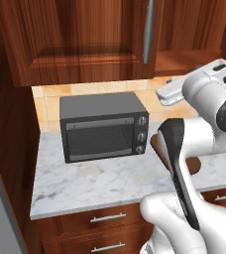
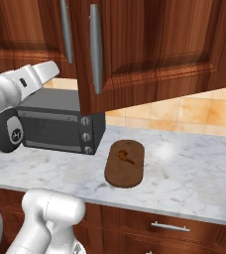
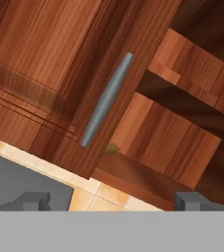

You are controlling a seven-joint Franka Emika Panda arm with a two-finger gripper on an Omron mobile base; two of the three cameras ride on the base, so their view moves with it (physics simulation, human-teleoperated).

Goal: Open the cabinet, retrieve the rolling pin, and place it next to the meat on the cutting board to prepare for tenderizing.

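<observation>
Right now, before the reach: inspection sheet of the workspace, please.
Surface: marble counter, level.
Job's things: cabinet, right door stands open, left shut; cutting board flat on the counter, meat on it; possible rolling pin, just a tan tip on the lower shelf.
Clutter: toaster oven left of the board.
Grippers: pincer open, empty, facing the door handle.
Cables: nothing seen.
Surroundings: drawers below, tiled backsplash.
</observation>
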